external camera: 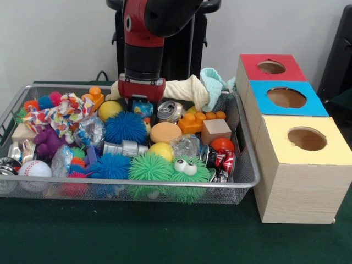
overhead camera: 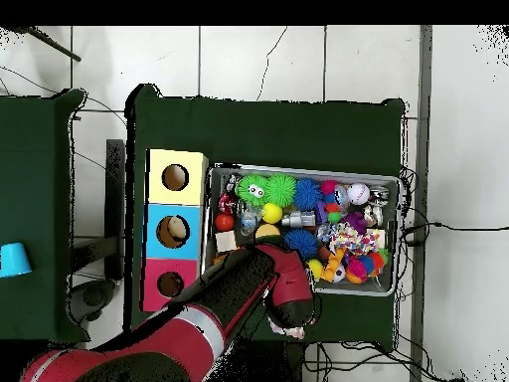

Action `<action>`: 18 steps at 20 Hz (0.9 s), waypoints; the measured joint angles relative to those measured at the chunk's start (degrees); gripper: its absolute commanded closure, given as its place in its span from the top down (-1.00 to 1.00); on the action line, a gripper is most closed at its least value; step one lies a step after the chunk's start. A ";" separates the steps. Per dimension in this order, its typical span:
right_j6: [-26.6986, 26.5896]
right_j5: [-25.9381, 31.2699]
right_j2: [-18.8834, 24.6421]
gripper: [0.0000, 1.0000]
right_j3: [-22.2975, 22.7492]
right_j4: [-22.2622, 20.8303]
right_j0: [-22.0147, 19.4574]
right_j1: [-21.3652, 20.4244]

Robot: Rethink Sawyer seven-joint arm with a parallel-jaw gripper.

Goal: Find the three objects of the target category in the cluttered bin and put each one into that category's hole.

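Wire-mesh bin [external camera: 242,184] on green table, crammed with toys and crushed cans, just beside three wooden boxes. Red-panelled hole [external camera: 271,67] farthest back in front view. Gripper [external camera: 142,100] low over bin's far edge beside cream rope toy [external camera: 184,89]; opening impossible to tell, contact unclear.

1. The wide silver wire-mesh bin [external camera: 248,179] stands on a dark green table cloth [external camera: 137,236].
2. The round dark hole [external camera: 271,67] sits in a red panel on a light wooden box; the neighbouring panels are blue [external camera: 286,99] and yellow [external camera: 305,137].
3. The robot arm [external camera: 144,38] is red and black.
4. A green spiky toy with white googly eyes [external camera: 187,170] lies beside a green spiky ball [external camera: 149,166].
5. A blue spiky ball [external camera: 125,127] is deep blue throughout.
6. The white baseball [external camera: 34,168] has red stitching.
7. The orange plastic brick [external camera: 198,121] is plain orange.
8. The crushed can [external camera: 223,159] is red with white lettering.
9. The knotted cloth [external camera: 63,113] carries multicoloured spots on white.
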 measured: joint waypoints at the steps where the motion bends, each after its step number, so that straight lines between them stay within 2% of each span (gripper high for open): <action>1: 0.00 0.15 -0.01 1.00 -0.17 -0.01 -0.02 0.28; 17: 0.00 0.19 0.00 1.00 -0.58 0.00 -0.21 0.69; 18: 0.00 0.18 0.00 -1.00 -0.59 0.01 -0.41 0.67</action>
